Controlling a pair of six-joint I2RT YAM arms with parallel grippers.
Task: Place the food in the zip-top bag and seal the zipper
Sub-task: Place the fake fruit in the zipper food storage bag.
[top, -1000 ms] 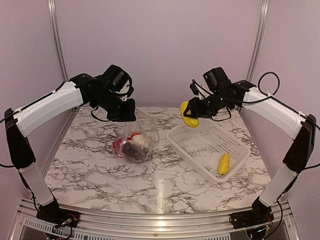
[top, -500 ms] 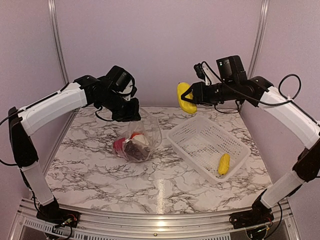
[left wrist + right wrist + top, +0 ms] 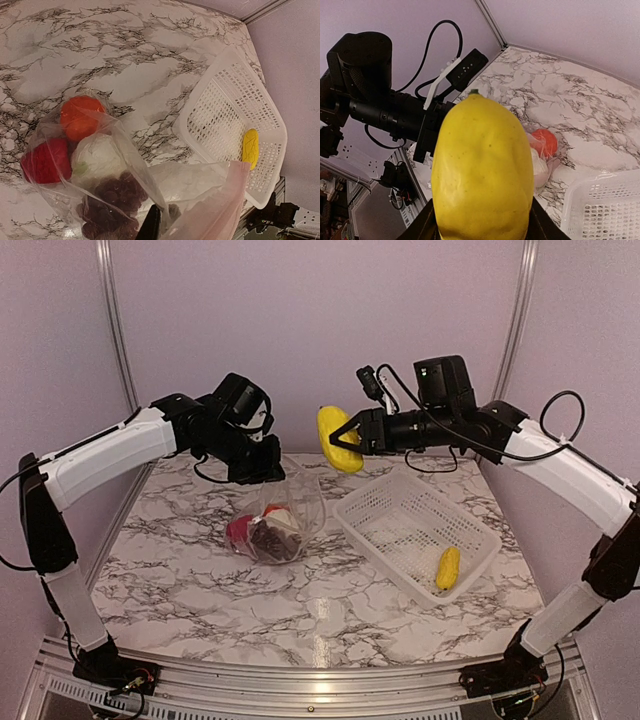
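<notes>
Marble-look table [image 3: 200, 585] w/ lilac walls behind; I'm working over its far half. L hand [image 3: 258, 471] is pinched shut on the upper edge of the zip-top bag [image 3: 284, 510], holding that side up off the table so the mouth gapes toward my other arm. That's the only reason it's up there: the film is too floppy to stand open by itself. In the L wrist view the pinkish zipper [image 3: 235, 185] runs just beside my finger, not sealed. Inside, bunched at the bag's low end on the table, are the orange fruit [image 3: 80, 116], red piece [image 3: 44, 161], cauliflower [image 3: 97, 157] and grapes [image 3: 112, 200]. R hand [image 3: 344, 437] is clamped round a yellow piece [image 3: 332, 435], held in the air between basket [image 3: 352, 512] and bag, well above the rim, nose toward the opening. The R wrist view is mostly that piece, bag and L arm beyond it. A 2nd yellow piece [image 3: 448, 567] lies in the basket, so by my reckoning it's this drop, one more fetch, then zip. Risk: the piece snags the lip and folds the mouth shut.
</notes>
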